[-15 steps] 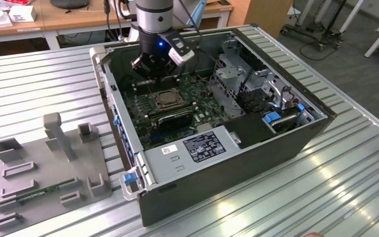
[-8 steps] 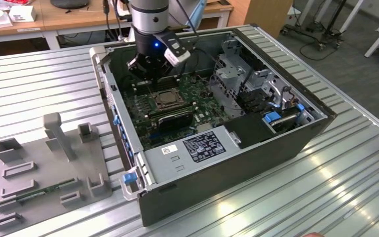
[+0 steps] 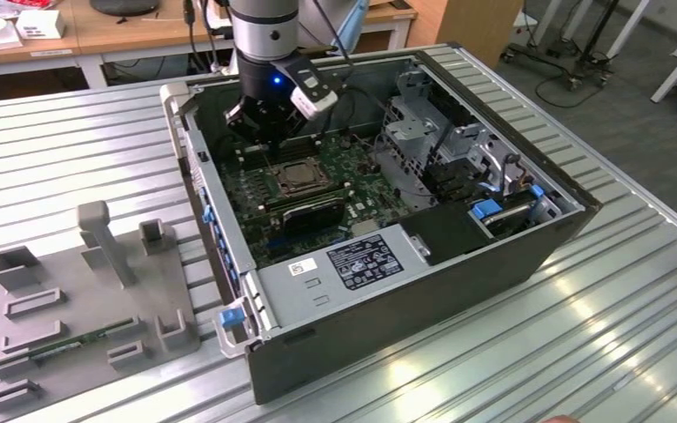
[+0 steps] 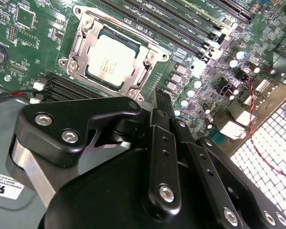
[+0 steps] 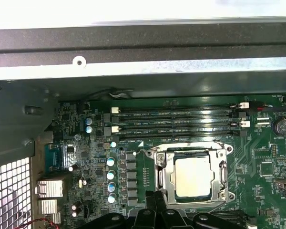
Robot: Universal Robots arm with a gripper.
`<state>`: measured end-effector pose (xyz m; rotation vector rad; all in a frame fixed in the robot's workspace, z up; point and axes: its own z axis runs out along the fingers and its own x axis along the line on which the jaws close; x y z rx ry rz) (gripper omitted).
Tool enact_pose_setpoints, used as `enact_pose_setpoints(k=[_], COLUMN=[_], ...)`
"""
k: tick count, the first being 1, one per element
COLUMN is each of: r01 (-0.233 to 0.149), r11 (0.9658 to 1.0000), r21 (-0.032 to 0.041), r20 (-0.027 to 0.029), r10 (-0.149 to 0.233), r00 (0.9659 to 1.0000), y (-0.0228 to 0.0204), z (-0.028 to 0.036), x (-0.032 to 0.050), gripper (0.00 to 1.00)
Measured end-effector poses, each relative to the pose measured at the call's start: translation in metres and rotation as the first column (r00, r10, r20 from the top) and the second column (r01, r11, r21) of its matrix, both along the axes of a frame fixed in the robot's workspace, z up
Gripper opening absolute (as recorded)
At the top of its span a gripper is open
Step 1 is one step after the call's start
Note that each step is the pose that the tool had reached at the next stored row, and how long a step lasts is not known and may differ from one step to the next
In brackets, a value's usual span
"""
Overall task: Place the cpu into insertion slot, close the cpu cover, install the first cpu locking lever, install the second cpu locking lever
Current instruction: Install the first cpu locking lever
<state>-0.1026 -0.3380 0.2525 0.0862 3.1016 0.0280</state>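
Hovering just beside the thin silver square metal cover frame (image 5: 163,174): black gripper (image 5: 157,195), jaws pinched together, empty — silvery-tan square chip (image 5: 193,177) seated beneath; press straight down, no side-load.

an open computer case (image 3: 433,300) is lying on a ribbed metal table (image 3: 621,352), a grey fixture (image 3: 68,308) sitting beside it.

The arm (image 3: 262,35) reaches straight down, its wrist held vertical. Its black tool (image 3: 271,141) points downward, fingers (image 5: 151,204) pressed together, gripping nothing.
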Motion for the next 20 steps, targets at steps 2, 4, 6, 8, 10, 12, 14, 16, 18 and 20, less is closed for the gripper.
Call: enact_pose_setpoints(k=[2, 4, 6, 8, 10, 12, 14, 16, 18, 20], r01=[0.0, 0.0, 0.0, 0.0, 0.0, 0.0, 0.0, 0.0, 0.0, 0.0], r11=[1.0, 1.0, 1.0, 1.0, 1.0, 1.0, 0.9999, 0.9997, 0.9994, 0.9991], r21=[0.0, 0.0, -0.0001, -0.0002, -0.0001, 0.0036, 0.0118, 0.0232, 0.0349, 0.0435], r20=[0.0, 0.0, 0.0, 0.0, 0.0, 0.0004, 0.0014, 0.0024, 0.0037, 0.0048], r10=[0.0, 0.0, 0.0, 0.0, 0.0, 0.0, 0.0, 0.0, 0.0, 0.0], r00=[1.0, 1.0, 1.0, 1.0, 1.0, 1.0, 1.0, 1.0, 1.0, 1.0], y=[0.0, 0.0, 0.0, 0.0, -0.0001, 0.0, 0.0, 0.0, 0.0, 0.0], z=[0.0, 0.0, 0.0, 0.0, 0.0, 0.0, 0.0, 0.0, 0.0, -0.0001], x=[0.0, 0.0, -0.0001, -0.0002, -0.0019, -0.005, -0.0081, -0.0112, -0.0143, -0.0169], gripper=[0.11, 0.11, 0.11, 0.11, 0.11, 0.11, 0.11, 0.11, 0.11, 0.11])
